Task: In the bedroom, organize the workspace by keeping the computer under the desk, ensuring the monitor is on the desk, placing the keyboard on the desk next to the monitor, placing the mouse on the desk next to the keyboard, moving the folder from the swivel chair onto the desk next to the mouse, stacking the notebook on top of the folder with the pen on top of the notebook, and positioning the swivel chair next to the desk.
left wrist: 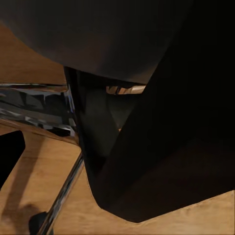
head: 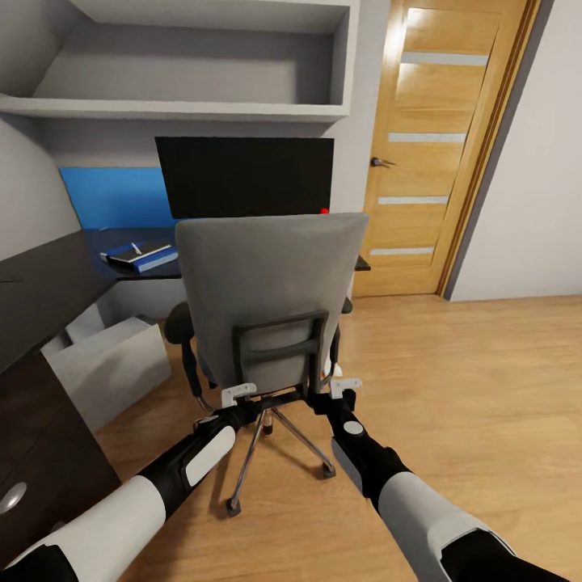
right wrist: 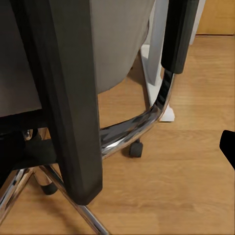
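Observation:
The swivel chair (head: 271,283) stands right in front of me with its grey back toward me, before the black desk (head: 48,283). Behind it rises the monitor (head: 242,174). On the desk lies the blue folder (head: 160,260) with the dark notebook (head: 129,255) on it and the white pen (head: 136,249) on top. The pale computer (head: 113,364) sits under the desk. My left gripper (head: 238,394) and right gripper (head: 346,387) are at the lower corners of the chair's black back frame (right wrist: 73,98), both open. The chair hides the keyboard and the mouse.
A dark drawer cabinet (head: 40,453) stands close at the left. A wooden door (head: 436,145) is at the back right, with open wood floor (head: 469,380) to the right of the chair. Grey wall shelves (head: 202,81) hang above the desk.

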### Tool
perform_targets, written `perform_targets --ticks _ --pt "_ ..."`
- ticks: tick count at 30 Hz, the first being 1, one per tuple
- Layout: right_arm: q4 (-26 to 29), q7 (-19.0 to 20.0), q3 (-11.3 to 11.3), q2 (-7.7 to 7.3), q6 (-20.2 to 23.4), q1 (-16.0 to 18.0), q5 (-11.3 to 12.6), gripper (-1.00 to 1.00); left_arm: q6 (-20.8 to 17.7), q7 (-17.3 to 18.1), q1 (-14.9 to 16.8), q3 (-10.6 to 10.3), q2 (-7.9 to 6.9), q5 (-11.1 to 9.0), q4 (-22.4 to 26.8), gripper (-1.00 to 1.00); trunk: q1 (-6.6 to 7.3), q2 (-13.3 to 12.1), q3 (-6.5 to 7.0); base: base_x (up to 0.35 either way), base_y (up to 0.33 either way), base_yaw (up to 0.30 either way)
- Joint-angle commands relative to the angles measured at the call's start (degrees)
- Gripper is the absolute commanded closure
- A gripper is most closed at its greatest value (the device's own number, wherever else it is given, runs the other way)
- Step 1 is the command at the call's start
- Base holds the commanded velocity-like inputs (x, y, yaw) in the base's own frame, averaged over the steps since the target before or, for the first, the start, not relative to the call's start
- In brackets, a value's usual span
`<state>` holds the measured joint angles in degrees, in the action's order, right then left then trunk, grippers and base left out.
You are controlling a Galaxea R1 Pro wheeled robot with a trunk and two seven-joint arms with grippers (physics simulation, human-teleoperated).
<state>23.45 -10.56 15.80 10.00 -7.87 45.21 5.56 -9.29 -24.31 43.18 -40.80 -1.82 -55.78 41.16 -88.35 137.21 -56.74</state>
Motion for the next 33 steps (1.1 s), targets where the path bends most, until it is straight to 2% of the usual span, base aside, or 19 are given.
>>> perform_targets --ticks 1,11,15,33 --pt "-0.15 -0.43 0.37 0.00 -0.30 0.07 0.58 -1.00 -0.12 -0.48 0.06 -0.25 -0.11 -0.16 0.15 -1.00 -0.03 0.02 -0.05 0.328 0.000 0.000" --pt "-0.16 -0.42 0.37 -0.02 -0.32 0.06 0.51 -1.00 -0.12 -0.48 0.06 -0.25 -0.11 -0.12 0.15 -1.00 -0.03 0.02 -0.05 0.316 0.042 0.000" --pt "-0.15 -0.41 0.37 -0.06 -0.30 0.08 0.51 -1.00 -0.13 -0.49 0.06 -0.25 -0.11 -0.16 0.15 -1.00 -0.03 0.02 -0.05 0.067 0.003 0.000" --pt "-0.11 -0.34 0.44 0.00 -0.27 0.07 0.59 -1.00 -0.21 -0.56 0.06 -0.06 -0.17 -0.21 0.15 -1.00 -0.03 0.02 -0.05 -0.307 0.000 0.000"
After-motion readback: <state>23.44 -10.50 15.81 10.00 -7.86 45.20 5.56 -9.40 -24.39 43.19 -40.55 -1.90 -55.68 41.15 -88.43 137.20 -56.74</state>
